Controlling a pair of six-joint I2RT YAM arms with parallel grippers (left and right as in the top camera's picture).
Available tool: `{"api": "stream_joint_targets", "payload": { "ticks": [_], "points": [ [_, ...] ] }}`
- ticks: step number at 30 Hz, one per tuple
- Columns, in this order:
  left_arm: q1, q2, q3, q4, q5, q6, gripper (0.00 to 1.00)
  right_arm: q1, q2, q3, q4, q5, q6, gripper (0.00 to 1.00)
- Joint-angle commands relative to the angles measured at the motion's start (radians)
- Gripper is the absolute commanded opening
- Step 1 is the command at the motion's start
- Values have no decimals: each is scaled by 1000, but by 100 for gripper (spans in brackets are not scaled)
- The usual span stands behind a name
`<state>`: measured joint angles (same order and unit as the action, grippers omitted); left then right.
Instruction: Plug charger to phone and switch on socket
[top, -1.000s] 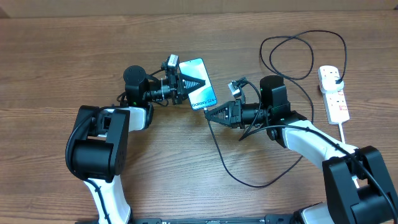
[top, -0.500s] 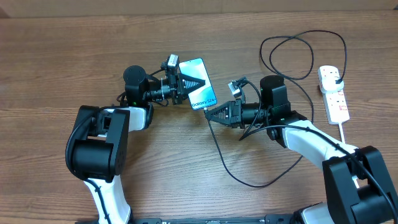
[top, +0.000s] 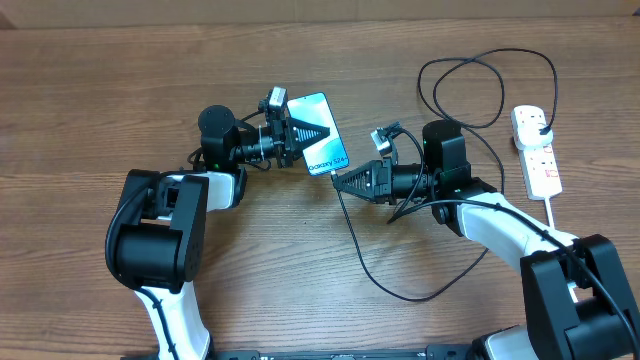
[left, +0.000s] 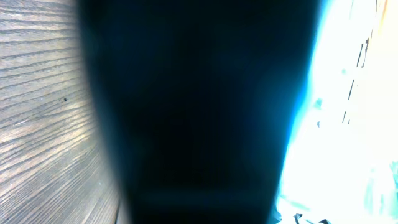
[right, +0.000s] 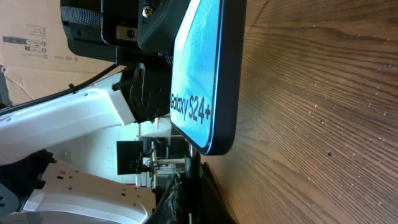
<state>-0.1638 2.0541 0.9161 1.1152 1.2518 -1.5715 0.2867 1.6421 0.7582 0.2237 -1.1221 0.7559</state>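
Observation:
The phone, light blue screen with dark "Galaxy S24+" text, is held flat by my left gripper, which is shut on its upper part. In the right wrist view the phone is held above the wood. My right gripper is shut on the charger's small plug tip, right at the phone's bottom end. The thin black charger cable loops across the table to its black plug in the white socket strip at far right. The left wrist view is filled by the dark, blurred phone.
The charger cable makes a large loop at the back right and another in front of my right arm. The socket's thick white cord runs toward the front right. The wooden table lies all round.
My right gripper has shifted slightly right with the plug tip. The left gripper and the phone have not moved.

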Motion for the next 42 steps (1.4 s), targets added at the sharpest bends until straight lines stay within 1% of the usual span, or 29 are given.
{"api": "stream_joint_targets", "payload": {
  "ticks": [1, 42],
  "points": [
    [-7, -5, 3, 11, 30, 23, 4, -13, -13, -5, 14, 22, 0, 4],
    [-7, -5, 3, 11, 16, 23, 4, 13, -13, -5, 6, -16, 2, 4]
  ]
}}
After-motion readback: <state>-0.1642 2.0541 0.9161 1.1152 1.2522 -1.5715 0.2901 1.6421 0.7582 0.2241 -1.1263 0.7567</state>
